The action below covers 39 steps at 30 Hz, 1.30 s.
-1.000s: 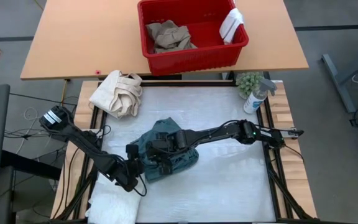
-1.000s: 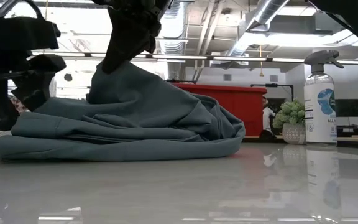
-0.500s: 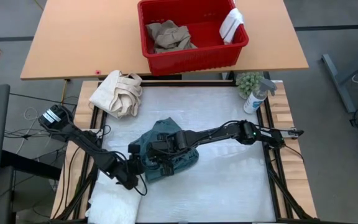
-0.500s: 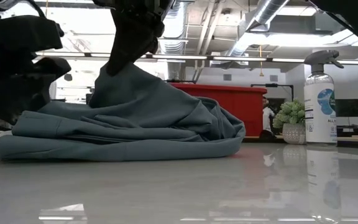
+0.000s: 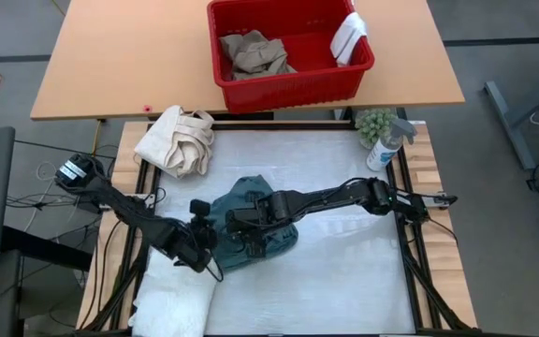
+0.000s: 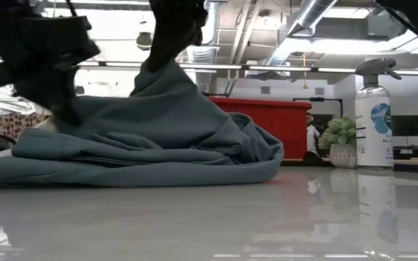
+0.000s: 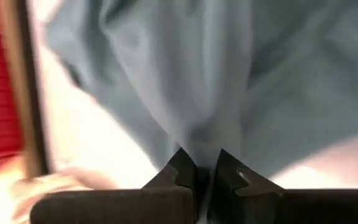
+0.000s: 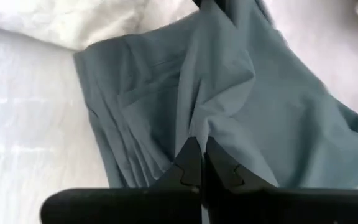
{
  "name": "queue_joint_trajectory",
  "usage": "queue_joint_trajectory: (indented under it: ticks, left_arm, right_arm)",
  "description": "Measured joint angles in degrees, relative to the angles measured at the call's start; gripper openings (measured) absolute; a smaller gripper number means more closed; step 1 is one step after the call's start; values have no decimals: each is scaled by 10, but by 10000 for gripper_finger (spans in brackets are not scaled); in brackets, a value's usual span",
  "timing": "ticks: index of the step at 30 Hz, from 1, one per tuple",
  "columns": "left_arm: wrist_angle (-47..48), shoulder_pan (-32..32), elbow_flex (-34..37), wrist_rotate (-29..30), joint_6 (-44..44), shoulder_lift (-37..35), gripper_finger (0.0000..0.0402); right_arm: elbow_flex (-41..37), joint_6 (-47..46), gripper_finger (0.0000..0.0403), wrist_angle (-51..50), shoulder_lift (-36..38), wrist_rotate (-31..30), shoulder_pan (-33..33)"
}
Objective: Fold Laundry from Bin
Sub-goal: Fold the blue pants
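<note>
Tabletop (image 5: 344,281) lies bare beside both grippers' pinched teal garment (image 5: 260,245).

**Non-task items on the tables**

Cream canvas bundle with loop handles (image 5: 177,140) lay at the work surface's far-left corner. Spray bottle (image 5: 386,145) and small potted plant (image 5: 374,123) stood side by side at the far-right corner. Small pink object (image 5: 146,109) sat on the wooden table (image 5: 120,56).

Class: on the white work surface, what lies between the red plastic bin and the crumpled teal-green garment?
Only bare white table surface lies between the red plastic bin and the teal-green garment, seen in the high view.
</note>
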State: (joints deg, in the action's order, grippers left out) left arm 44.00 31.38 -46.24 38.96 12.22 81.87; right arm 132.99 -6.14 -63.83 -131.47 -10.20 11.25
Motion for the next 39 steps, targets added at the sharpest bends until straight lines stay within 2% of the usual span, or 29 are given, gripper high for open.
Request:
queue_joint_trajectory:
  ticks: [3,8,13,17,21,25,30,33,36,39]
  left_arm:
    - [5,-38,-2,37,-57,-23,2]
    - [-47,-126,-2,42,-198,-57,2]
    - [-158,-231,-2,32,-367,-69,2]
    - [-284,-310,-2,14,-521,-69,2]
    - [-394,-379,-2,-53,-628,-69,2]
    - [-467,-426,-2,-130,-666,-69,2]
    - [-530,-449,-2,-206,-711,-69,2]
    - [-586,-455,-2,-232,-749,-68,2]
    - [-639,-467,-2,-263,-761,-68,2]
    - [-649,-485,-2,-317,-761,-68,2]
  right_arm:
    - [-1,-19,21,-27,17,-22,4]
    - [0,-50,21,-61,40,-68,13]
    - [0,-99,21,-107,61,-128,22]
    - [0,-157,21,-150,75,-177,24]
    - [0,-216,21,-199,94,-221,26]
    - [0,-272,21,-246,114,-238,26]
    - [0,-315,21,-261,136,-261,34]
    - [0,-341,21,-262,151,-276,35]
    - [0,-352,21,-262,160,-289,35]
    - [0,-366,21,-263,163,-299,35]
